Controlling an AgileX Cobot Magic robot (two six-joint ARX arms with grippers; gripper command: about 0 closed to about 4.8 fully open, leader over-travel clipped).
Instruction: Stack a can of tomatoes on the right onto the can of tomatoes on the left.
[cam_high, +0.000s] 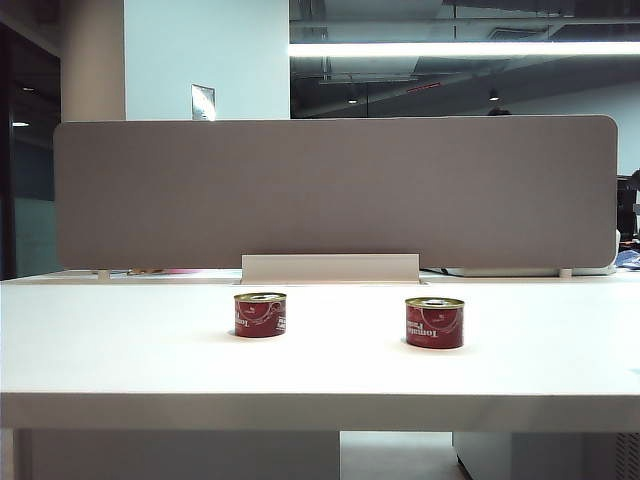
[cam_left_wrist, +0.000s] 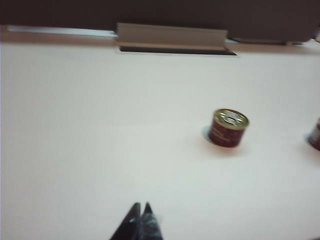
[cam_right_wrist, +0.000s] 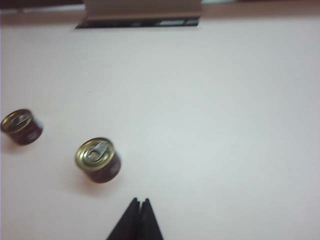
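Two short red tomato cans with gold lids stand upright on the white table. The left can (cam_high: 260, 314) and the right can (cam_high: 435, 322) are well apart. No gripper shows in the exterior view. In the left wrist view the left can (cam_left_wrist: 228, 128) sits ahead of my left gripper (cam_left_wrist: 141, 205), whose black fingertips are pressed together and hold nothing; the right can (cam_left_wrist: 315, 135) peeks in at the frame edge. In the right wrist view my right gripper (cam_right_wrist: 139, 201) is shut and empty, above the table a short way from the right can (cam_right_wrist: 98, 159); the left can (cam_right_wrist: 21, 126) lies beyond.
A grey partition panel (cam_high: 335, 190) stands along the table's back edge, with a white cable-tray flap (cam_high: 330, 268) at its foot. The table's front edge (cam_high: 320, 408) runs across the exterior view.
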